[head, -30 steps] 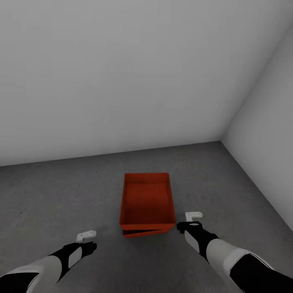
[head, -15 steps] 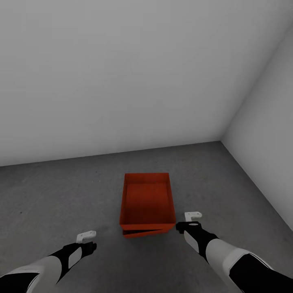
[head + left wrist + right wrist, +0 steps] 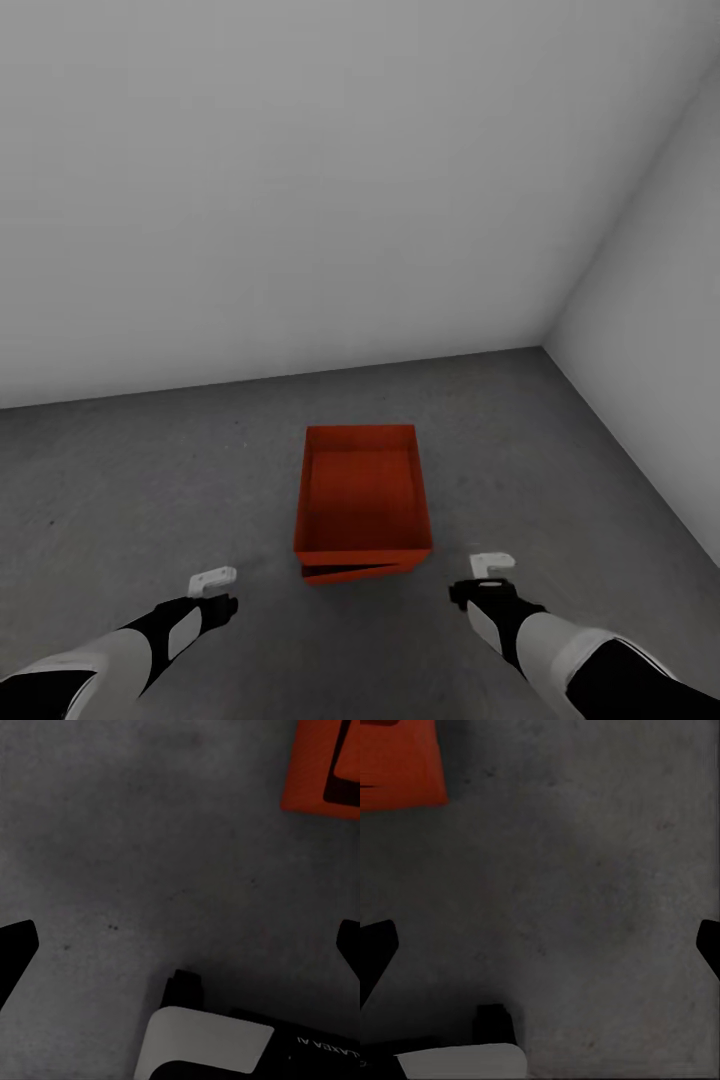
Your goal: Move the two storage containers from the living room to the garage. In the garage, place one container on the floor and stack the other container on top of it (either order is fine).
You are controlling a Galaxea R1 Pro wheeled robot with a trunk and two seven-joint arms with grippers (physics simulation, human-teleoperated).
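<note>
Right end effector (image 3: 492, 563) withdrawn, two storage containers (image 3: 362, 500) stacked

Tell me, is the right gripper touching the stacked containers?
No, in the head view the right gripper hangs open over bare floor, apart from the stacked containers.

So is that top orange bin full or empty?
Empty. The head view looks straight into the upper container and shows only its bare orange inside; it sits stacked on the lower container.
</note>
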